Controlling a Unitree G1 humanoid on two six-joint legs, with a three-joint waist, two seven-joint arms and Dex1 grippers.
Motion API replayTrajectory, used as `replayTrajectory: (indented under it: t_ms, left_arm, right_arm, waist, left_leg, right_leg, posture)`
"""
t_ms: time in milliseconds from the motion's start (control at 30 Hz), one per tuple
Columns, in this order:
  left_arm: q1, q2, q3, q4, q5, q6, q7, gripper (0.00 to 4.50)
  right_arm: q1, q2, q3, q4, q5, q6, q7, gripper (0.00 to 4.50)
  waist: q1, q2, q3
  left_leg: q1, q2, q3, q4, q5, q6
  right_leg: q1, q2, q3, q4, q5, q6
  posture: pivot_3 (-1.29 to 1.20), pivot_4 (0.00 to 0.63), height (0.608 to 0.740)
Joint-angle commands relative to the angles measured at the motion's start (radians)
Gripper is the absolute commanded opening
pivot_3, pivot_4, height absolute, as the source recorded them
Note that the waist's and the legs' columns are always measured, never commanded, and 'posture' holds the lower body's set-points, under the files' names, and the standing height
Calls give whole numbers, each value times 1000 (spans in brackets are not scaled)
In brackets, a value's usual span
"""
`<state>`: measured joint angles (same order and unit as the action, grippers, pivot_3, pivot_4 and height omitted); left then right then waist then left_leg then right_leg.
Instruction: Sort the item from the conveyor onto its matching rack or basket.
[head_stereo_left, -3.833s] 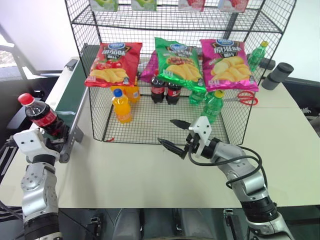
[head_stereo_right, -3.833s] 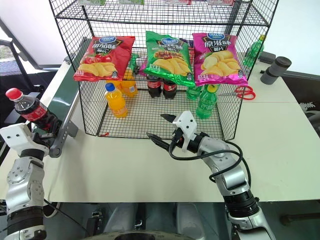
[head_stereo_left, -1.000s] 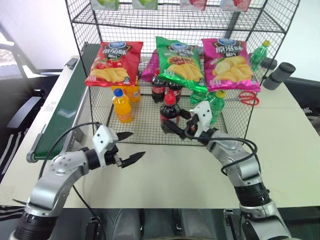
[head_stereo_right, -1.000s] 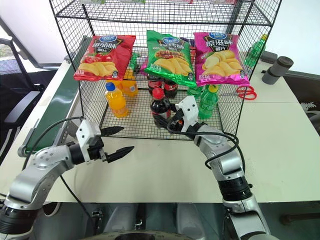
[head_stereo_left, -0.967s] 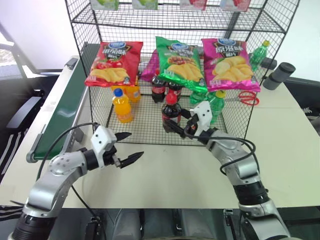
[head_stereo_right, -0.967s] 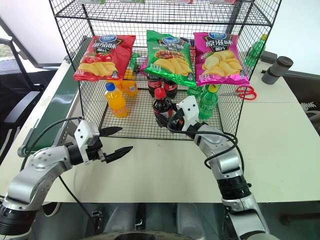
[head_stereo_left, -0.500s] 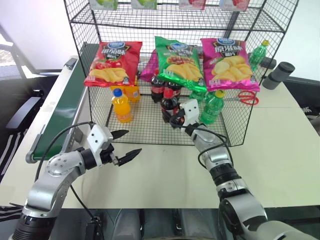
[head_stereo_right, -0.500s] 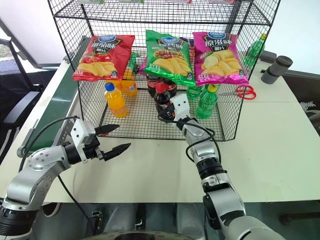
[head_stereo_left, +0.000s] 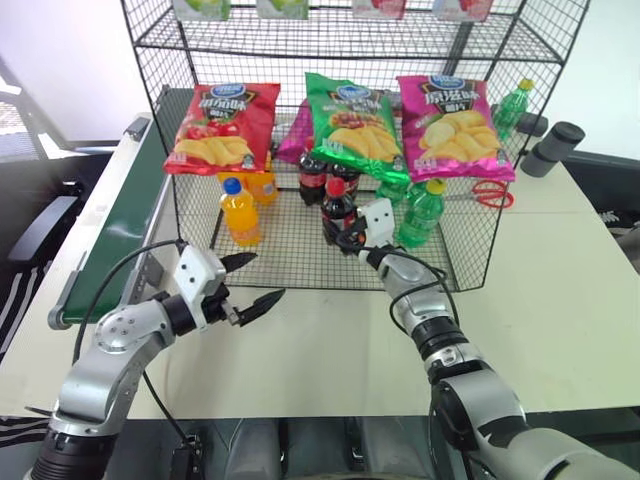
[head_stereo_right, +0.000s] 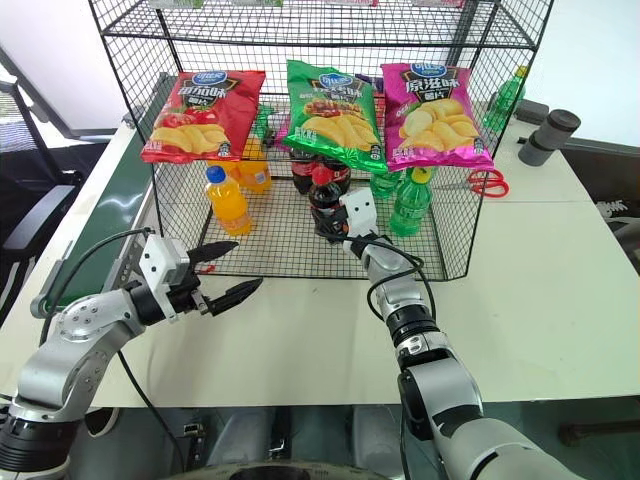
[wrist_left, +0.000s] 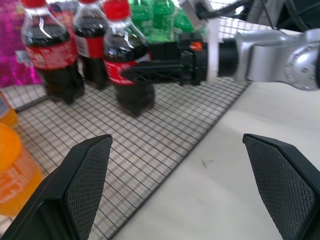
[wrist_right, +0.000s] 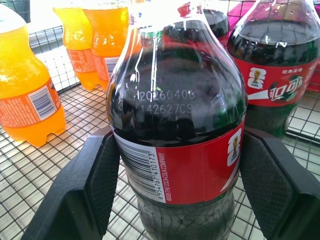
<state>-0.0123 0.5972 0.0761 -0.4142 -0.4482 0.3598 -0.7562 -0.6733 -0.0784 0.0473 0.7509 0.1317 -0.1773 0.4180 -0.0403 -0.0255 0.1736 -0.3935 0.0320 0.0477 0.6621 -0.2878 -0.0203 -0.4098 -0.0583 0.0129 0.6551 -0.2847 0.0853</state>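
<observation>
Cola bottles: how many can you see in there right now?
3. One cola bottle stands on the rack floor, clamped in the right gripper. Two other colas stand just behind it, under the green crisp bag; more may be hidden.

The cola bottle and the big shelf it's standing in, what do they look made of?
The cola bottle looks like clear glossy plastic: dark liquid shows through and light glints off it, under a shiny red printed label. The rack seems thin metal wire, coated matt black, crossed into an open grid.
</observation>
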Motion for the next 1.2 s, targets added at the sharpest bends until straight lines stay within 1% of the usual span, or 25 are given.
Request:
replayTrajectory:
  t_ms: [33, 100, 133, 367, 467, 633, 767, 867, 933, 1000, 1067, 1133, 1200]
  left_arm:
    - [-8, 5, 30, -17, 0, -27, 2, 4458]
    - [-9, 5, 32, -16, 2, -29, 3, 4500]
    - [-10, 5, 33, -16, 2, -28, 4, 4500]
    - [-10, 3, 34, -16, 5, -25, 5, 4500]
    - [-9, 3, 35, -17, 5, -24, 7, 4500]
    - [-3, 4, 42, -17, 4, -22, 9, 4500]
    - [-1, 15, 49, -13, 12, 8, 30, 4500]
    - [6, 29, 60, -6, 17, 23, 41, 4500]
    - [12, 37, 71, -3, 12, 26, 41, 4500]
    - [30, 54, 102, 6, 1, 25, 30, 4500]
    - [52, 72, 136, 19, -3, 16, 12, 4500]
    - [66, 89, 161, 34, -10, 18, 1, 4500]
    - [73, 97, 177, 44, -16, 19, -7, 4500]
  right_arm:
    - [-32, 10, -25, -27, 19, -31, 25, 2938]
    - [-30, 12, -30, -31, 21, -30, 29, 3998]
    - [-29, 13, -32, -32, 20, -30, 30, 4450]
    - [6, -1, -25, -92, 9, -32, 51, 4487]
    - [50, -21, -22, -167, 16, -9, 76, 4487]
    - [159, -97, -15, -363, 27, 77, 135, 4487]
    - [262, -195, -29, -557, 55, 189, 194, 4487]
    - [347, -289, -54, -720, 111, 275, 261, 4487]
    - [380, -333, -64, -784, 135, 307, 287, 4487]
    - [438, -425, -129, -878, 204, 365, 348, 4487]
    - [490, -522, -220, -939, 280, 432, 398, 4487]
    - [532, -598, -284, -957, 317, 473, 431, 4487]
    - [561, -641, -315, -962, 331, 493, 450, 4487]
  waist:
    - [-4, 0, 0]
    - [-6, 0, 0]
    - [-6, 0, 0]
    - [-5, 0, 0]
    - [-4, 0, 0]
    - [-3, 0, 0]
    - [-2, 0, 0]
    - [-1, 0, 0]
    - [-2, 0, 0]
    - [-1, 1, 0]
    - [3, 1, 0]
    - [7, 1, 0]
    - [8, 1, 0]
  left_leg:
    - [0, 0, 0, 0, 0, 0]
    - [0, 0, 0, 0, 0, 0]
    - [0, 0, 0, 0, 0, 0]
    - [1, 0, 0, 0, 0, 0]
    - [1, 0, 0, 0, 0, 0]
    - [1, 0, 0, 0, 0, 0]
    - [1, 0, 0, 0, 0, 0]
    - [1, 0, 0, 0, 0, 0]
    - [1, 0, 0, 0, 0, 0]
    - [2, 0, 0, 0, 0, 0]
    - [2, 0, 0, 0, 0, 0]
    - [2, 0, 0, 0, 0, 0]
    - [3, 0, 0, 0, 0, 0]
  right_leg:
    - [0, 0, 0, 0, 0, 0]
    - [0, 0, 0, 0, 0, 0]
    - [0, 0, 0, 1, 0, 0]
    - [0, 0, 0, 2, 0, 0]
    - [0, 0, 0, 2, 0, 0]
    - [0, -1, 0, 2, 0, 0]
    - [0, -1, 0, 2, 0, 0]
    - [0, -1, 0, 2, 0, 0]
    - [1, -1, 0, 2, 0, 0]
    - [1, -1, 0, 2, 0, 0]
    - [1, -1, 0, 1, 0, 0]
    - [2, -1, 0, 0, 0, 0]
    - [3, -1, 0, 0, 0, 0]
  posture:
    - [0, 150, 740]
    - [0, 150, 740]
    - [0, 150, 740]
    - [0, 150, 740]
    - [0, 150, 740]
    - [0, 150, 740]
    - [0, 150, 740]
    - [0, 150, 740]
    - [0, 150, 740]
    - [0, 150, 740]
    - [0, 150, 740]
    - [0, 150, 740]
    - [0, 150, 740]
